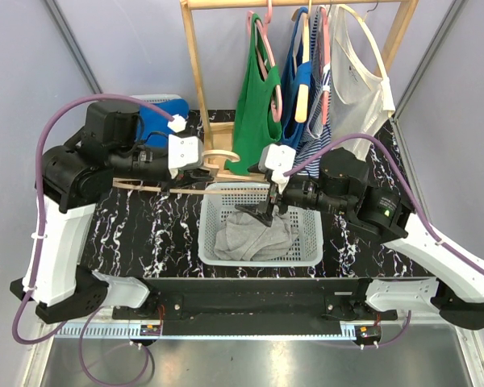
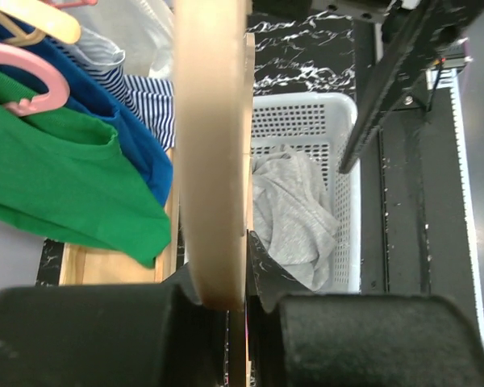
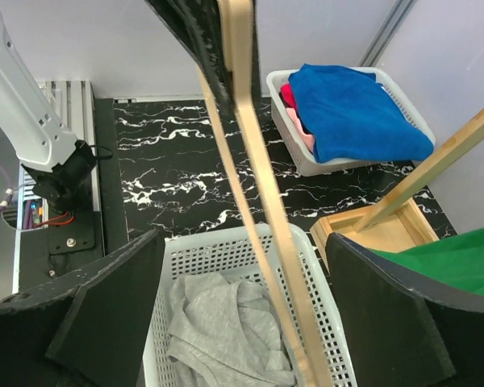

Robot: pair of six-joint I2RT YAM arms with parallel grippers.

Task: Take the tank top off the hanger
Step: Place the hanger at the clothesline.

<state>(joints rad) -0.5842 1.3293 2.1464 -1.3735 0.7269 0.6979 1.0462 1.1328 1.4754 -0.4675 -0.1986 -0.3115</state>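
A grey tank top lies crumpled in the white basket, off the hanger. My left gripper is shut on the bare wooden hanger and holds it level above the basket's back left corner. In the left wrist view the hanger is pinched between the fingers, with the grey top below. My right gripper is open and empty above the basket. In the right wrist view the hanger's bars pass between its spread fingers, over the grey top.
A wooden rack at the back holds green, blue, striped and white tops on hangers. A second basket with blue cloth stands at the back left. The rack's base lies beside the white basket.
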